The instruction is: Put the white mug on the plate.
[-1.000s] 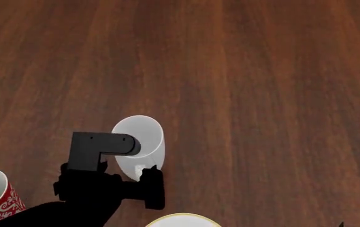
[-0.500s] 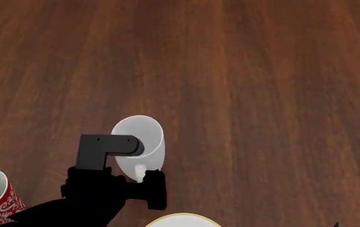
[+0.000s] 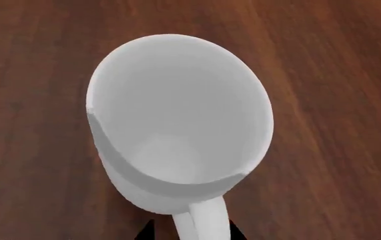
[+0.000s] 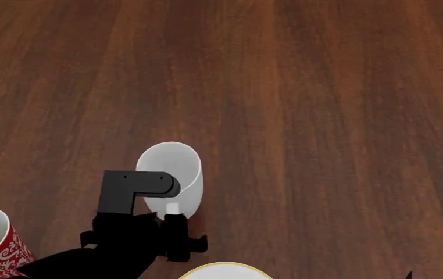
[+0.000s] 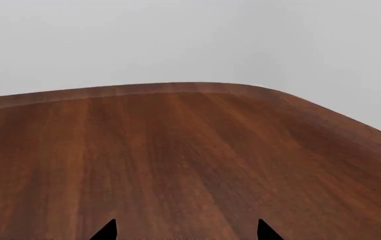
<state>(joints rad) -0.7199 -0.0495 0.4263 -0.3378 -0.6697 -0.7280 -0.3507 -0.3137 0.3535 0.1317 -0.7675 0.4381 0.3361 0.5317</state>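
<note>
**White mug at the handle, plate not yet reached**

White mug point(image 4: 173, 174) stands upright on the wooden table point(image 4: 322, 116); my left gripper point(image 3: 190, 232) straddles its handle, though I cannot tell if it has clenched. The plate point(image 4: 223, 269) lies just beside, empty. My right gripper point(image 5: 185, 231) sits parted, idle. Lift and transfer remain.

From the head camera we look steeply down on the wooden table point(image 4: 307, 104), with the left arm entering at the lower left of that view. The left wrist camera sits very close above the white mug point(image 3: 177, 120), looking down into its open mouth; we find the same mug point(image 4: 173, 174) in the head view, so these two overlap there. The right wrist camera sits low, facing level across bare tabletop point(image 5: 177, 160) toward its far rounded edge and a grey backdrop.
</note>
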